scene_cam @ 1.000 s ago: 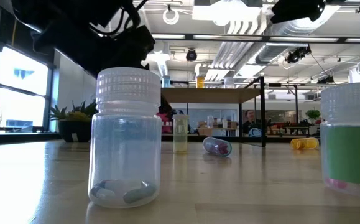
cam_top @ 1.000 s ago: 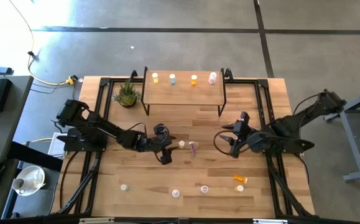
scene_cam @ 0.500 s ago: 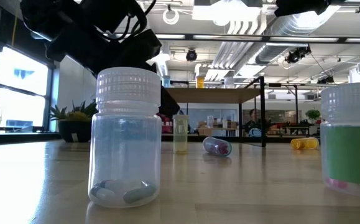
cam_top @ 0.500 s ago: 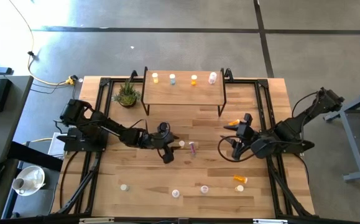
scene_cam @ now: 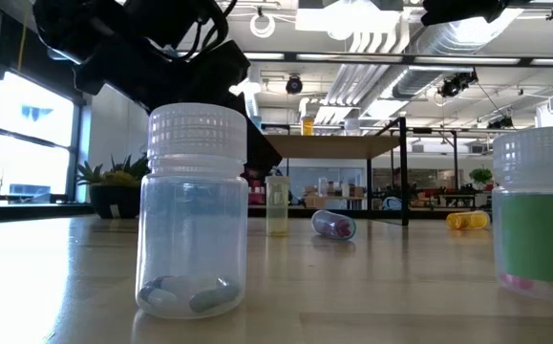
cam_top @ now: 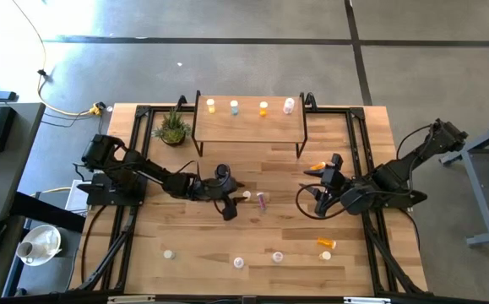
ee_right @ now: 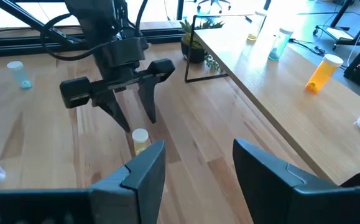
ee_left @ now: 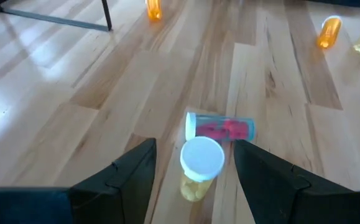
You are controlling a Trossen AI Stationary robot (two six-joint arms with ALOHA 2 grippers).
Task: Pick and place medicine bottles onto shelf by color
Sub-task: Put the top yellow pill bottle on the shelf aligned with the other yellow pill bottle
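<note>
A yellow medicine bottle (ee_left: 199,167) with a white cap stands upright on the table. My left gripper (ee_left: 194,144) is open, with its fingertips still short of the bottle, above and to the left of it. A pink-filled bottle (ee_left: 222,128) lies on its side just to the right of the yellow one. The shelf (cam_top: 248,128) stands at the far edge and carries a yellow, a pale blue, an orange and a pinkish-white bottle. My right gripper (cam_top: 316,190) hangs open above the table's right half with nothing between its fingers. An orange bottle (cam_top: 316,167) sits beside it.
Several more bottles stand along the near edge, among them an orange one (cam_top: 326,243) and a pale blue one (scene_cam: 195,210) close to the low camera. A small potted plant (cam_top: 173,128) stands left of the shelf. Black frame rails run along both table sides.
My left gripper has moved a little toward the table's right, so that its fingers now stand close to the yellow bottle. My right arm has swung slightly, and the orange bottle beside its gripper now shows. No bottle has moved.
</note>
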